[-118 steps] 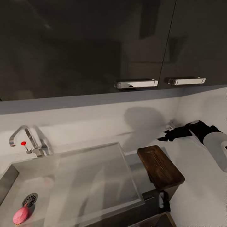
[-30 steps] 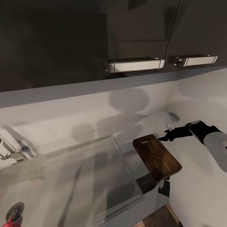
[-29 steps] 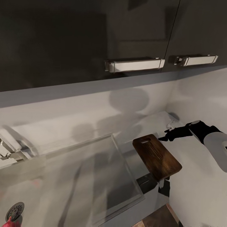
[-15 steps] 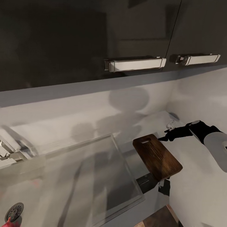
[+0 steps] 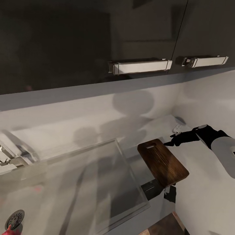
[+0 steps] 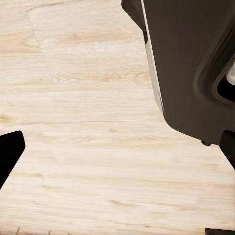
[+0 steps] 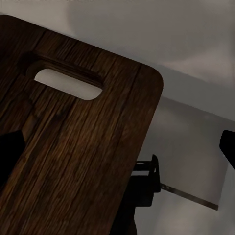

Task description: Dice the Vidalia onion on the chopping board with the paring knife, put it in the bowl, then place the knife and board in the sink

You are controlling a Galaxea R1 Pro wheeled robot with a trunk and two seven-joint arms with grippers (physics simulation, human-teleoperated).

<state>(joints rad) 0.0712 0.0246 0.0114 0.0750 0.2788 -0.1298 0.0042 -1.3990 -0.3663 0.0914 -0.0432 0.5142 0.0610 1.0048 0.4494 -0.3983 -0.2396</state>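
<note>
the counter [image 5: 202, 192] runs along the wall under the dark cupboards [image 5: 65, 42]. the sink [image 5: 81, 182] is set into it. the board [image 5: 162, 162] sits just beside the sink, so the cutting spot is close. the right gripper [image 5: 176, 141] hangs just past the board's far end – wide open in its own camera, holding nothing. the left gripper [image 6: 117, 161] hangs over the wood floor [image 6: 78, 147], open and empty too. the onion [image 5: 11, 230] waits by the drain [image 5: 14, 218] – i think it gets picked up first.
</note>
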